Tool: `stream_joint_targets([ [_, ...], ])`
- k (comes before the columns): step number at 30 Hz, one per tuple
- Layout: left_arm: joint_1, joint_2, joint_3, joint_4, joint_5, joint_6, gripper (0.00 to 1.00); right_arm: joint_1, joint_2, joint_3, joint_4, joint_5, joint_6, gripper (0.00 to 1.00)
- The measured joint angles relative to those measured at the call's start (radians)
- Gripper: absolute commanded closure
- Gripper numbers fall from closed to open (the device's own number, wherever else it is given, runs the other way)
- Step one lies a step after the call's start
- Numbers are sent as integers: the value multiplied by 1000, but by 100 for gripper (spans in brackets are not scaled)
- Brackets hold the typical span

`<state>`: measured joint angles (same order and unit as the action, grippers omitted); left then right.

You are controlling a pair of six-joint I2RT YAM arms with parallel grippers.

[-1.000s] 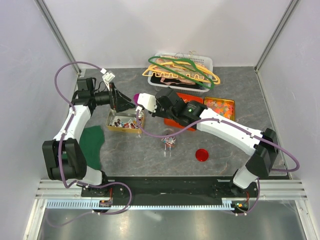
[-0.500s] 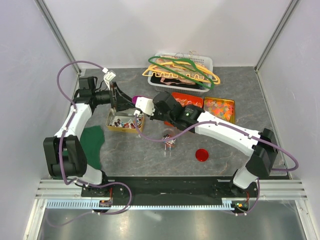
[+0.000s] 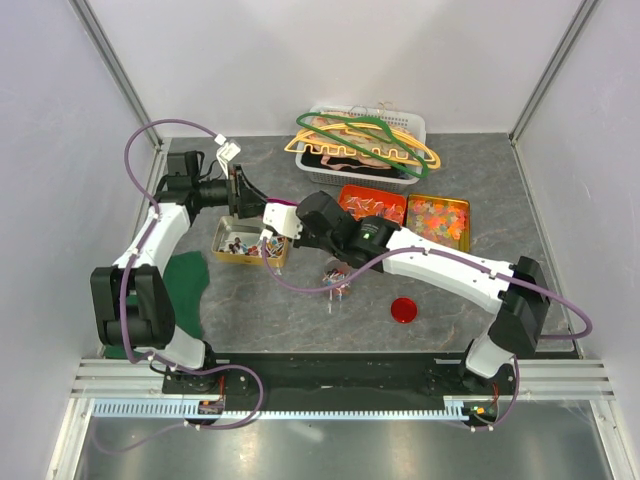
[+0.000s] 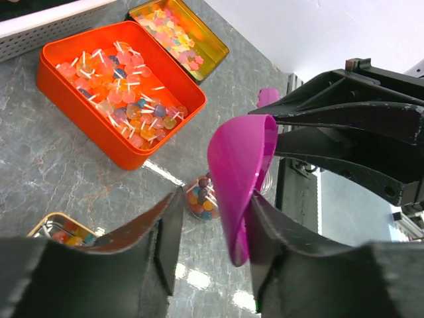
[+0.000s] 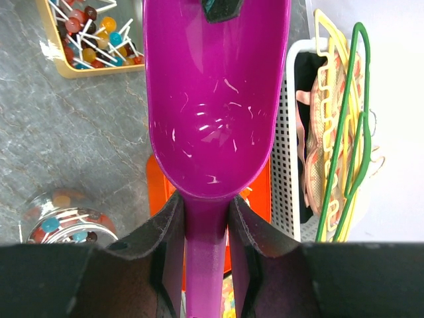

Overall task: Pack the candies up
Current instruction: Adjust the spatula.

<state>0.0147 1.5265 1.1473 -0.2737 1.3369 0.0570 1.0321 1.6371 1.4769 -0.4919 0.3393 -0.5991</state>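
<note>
Magenta scoop (image 5: pixel 215 112) sits clamped by its handle in the right tool (image 5: pixel 205 225) while the half-closed left tool (image 4: pixel 215 207) straddles its bowl, seemingly a handover, above candies (image 3: pixel 240 244) in the centre-left tin (image 3: pixel 225 259).

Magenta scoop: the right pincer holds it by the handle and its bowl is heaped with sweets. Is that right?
Not quite. The magenta scoop is empty: the right wrist view looks straight into its bowl, which is bare apart from a few scuff marks. The rest stands: the right pincer holds it by the handle.
</note>
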Motion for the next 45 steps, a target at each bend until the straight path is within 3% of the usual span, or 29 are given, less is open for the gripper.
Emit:
stream_joint_targets([
  [4, -2, 0, 0, -2, -5, 2, 74, 3, 16, 8, 10, 34, -7, 100],
  [8, -10, 0, 0, -9, -28, 7, 97, 12, 23, 11, 20, 64, -18, 100],
  [11, -19, 3, 0, -13, -39, 11, 98, 20, 27, 11, 13, 92, -24, 96],
  [14, -23, 4, 2, -20, -51, 16, 98, 23, 34, 11, 14, 114, -28, 71],
  [16, -24, 9, 7, -26, -51, 18, 98, 27, 35, 11, 14, 126, -33, 60],
  [18, -24, 19, 18, -34, -46, 18, 98, 29, 35, 8, 23, 138, -42, 56],
  [34, -34, 130, 66, -84, -3, -5, 98, 62, 33, -120, 219, 265, -143, 60],
  [45, -23, 114, 66, -97, 29, -5, 98, 27, 17, -117, 193, 187, -94, 57],
])
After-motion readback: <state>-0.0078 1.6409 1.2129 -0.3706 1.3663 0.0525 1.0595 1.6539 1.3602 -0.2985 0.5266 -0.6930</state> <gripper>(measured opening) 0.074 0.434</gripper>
